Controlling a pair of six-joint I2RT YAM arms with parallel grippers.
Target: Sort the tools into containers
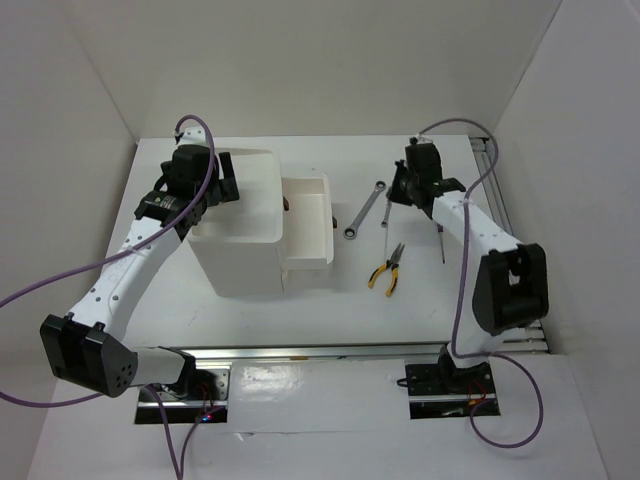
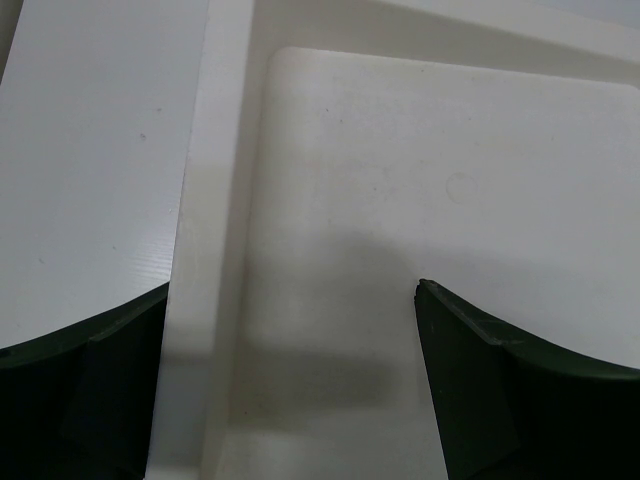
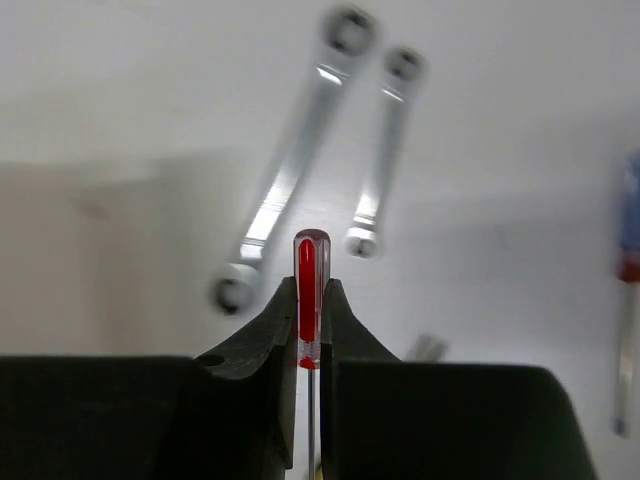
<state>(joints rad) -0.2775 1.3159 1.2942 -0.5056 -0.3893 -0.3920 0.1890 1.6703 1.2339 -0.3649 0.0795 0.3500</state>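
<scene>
Your right gripper (image 3: 310, 322) sits closest to its wrist camera. Its jaws are pinched almost together on the red-handled screwdriver (image 3: 311, 285), one finger on each side of the handle. That tool's long axis runs in line with the fingers. The rounded handle end pokes out past the fingertips and points away from the lens, while the thin shaft runs back toward it.

Beyond the grip you see the silver wrench (image 3: 288, 175) lying on the table (image 1: 330, 310), slanted so its far end leans right. A smaller wrench shape lies just beside it, though the blur may be doubling one tool. At the right edge a second thin screwdriver (image 3: 628, 250), with a blue-purple handle, lies near to far on the table.

From above, the yellow-handled pliers (image 1: 386, 270) lie nearer the arm bases. Their nose points far and right, and their handles splay toward you.

Your left gripper (image 2: 290, 400) hovers over the white box (image 1: 240, 255) with its jaws spread wide and nothing between them. Below it you see the bare white floor and raised rim of the top tray (image 2: 215, 200). One drawer (image 1: 325, 225) is slid out to the right, and its white floor shows.
</scene>
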